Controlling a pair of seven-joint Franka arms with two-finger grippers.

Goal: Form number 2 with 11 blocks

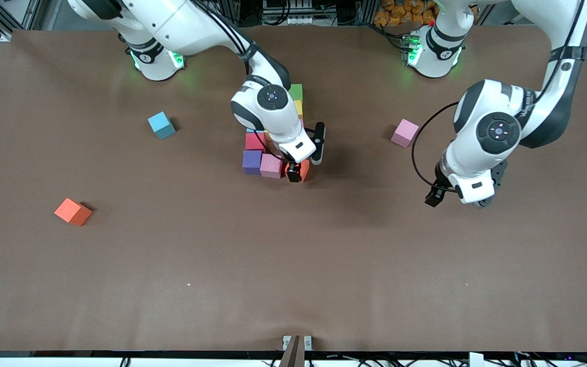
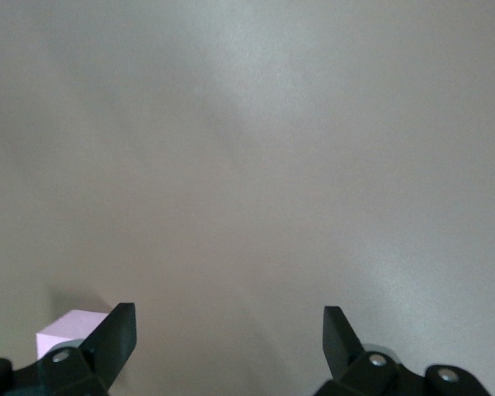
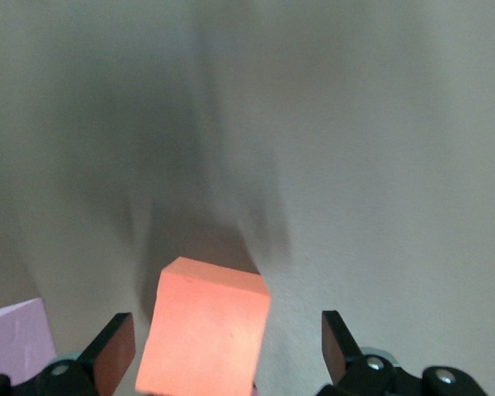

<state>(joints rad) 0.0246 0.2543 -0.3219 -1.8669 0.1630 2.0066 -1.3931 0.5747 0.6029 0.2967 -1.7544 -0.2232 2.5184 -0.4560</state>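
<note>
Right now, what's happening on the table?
The right gripper stands open around an orange block at the end of the bottom row of the number 2, beside a pink block. The left gripper waits open over bare table. Loose light blue, pink and orange blocks lie apart.

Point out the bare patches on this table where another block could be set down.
Bare table spans everything nearer the front camera than the orange block; also between the light blue block and the block cluster. Crowded: the cluster, where the open right gripper straddles an orange cube.
</note>
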